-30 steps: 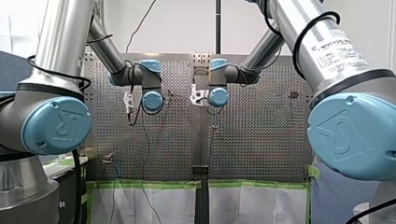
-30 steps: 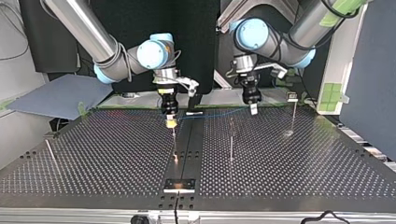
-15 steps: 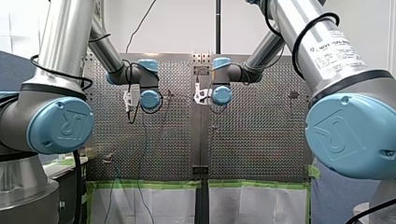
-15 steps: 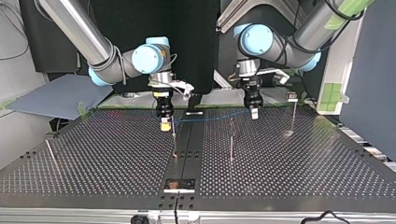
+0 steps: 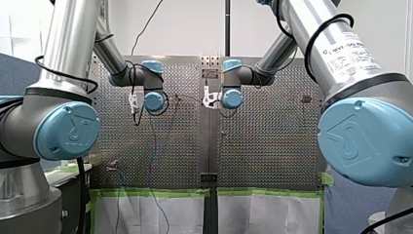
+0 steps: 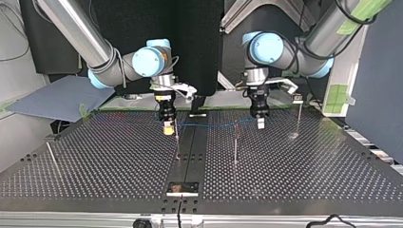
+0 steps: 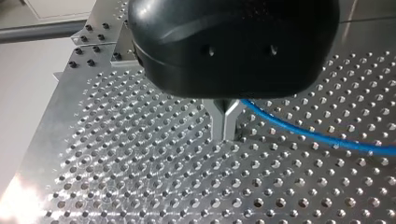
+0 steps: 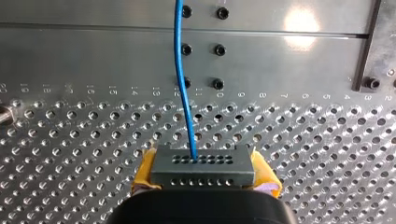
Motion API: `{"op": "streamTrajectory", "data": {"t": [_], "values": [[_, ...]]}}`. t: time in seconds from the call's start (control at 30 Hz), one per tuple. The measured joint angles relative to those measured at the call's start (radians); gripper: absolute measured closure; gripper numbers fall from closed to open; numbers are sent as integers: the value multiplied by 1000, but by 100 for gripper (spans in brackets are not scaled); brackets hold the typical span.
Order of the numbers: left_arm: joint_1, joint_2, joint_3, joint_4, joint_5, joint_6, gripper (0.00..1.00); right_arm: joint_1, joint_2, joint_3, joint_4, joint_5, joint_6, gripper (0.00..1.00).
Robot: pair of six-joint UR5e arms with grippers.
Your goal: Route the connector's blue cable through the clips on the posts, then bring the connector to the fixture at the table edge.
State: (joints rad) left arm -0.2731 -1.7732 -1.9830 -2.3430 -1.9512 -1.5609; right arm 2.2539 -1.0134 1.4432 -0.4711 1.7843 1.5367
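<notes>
Evidently early going: right gripper (image 8: 204, 179) pinches the connector (image 8: 201, 161), left gripper (image 7: 226, 130) nips the cable (image 7: 308, 133) stretched between them; no post (image 6: 235, 142) looks threaded yet, fixture (image 6: 182, 188) unreached.

black claw (image 7: 226, 136) mid-frame, metal fingers (image 7: 218, 121) pinched on the blue cable (image 7: 317, 136), which trails off over the shiny perforated desk (image 7: 140, 177)

Silver tube arms (image 5: 73, 34), pale blue joint caps (image 5: 65, 131), looping black cables (image 5: 319, 36), black-bodied right claw (image 8: 201, 161), yellow pads (image 8: 144, 171)

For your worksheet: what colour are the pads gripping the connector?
Yellow; the pads show best in the right wrist view.
</notes>
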Motion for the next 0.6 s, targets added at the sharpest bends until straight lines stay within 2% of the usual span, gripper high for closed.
{"op": "streamTrajectory", "data": {"t": [0.4, 0.6], "values": [[33, -3, 8, -8, 32, -10, 100, -3, 0, 0, -1, -2, 2, 88], [44, -30, 25, -13, 54, -16, 100, -6, 0, 0, -3, -2, 3, 88]]}}
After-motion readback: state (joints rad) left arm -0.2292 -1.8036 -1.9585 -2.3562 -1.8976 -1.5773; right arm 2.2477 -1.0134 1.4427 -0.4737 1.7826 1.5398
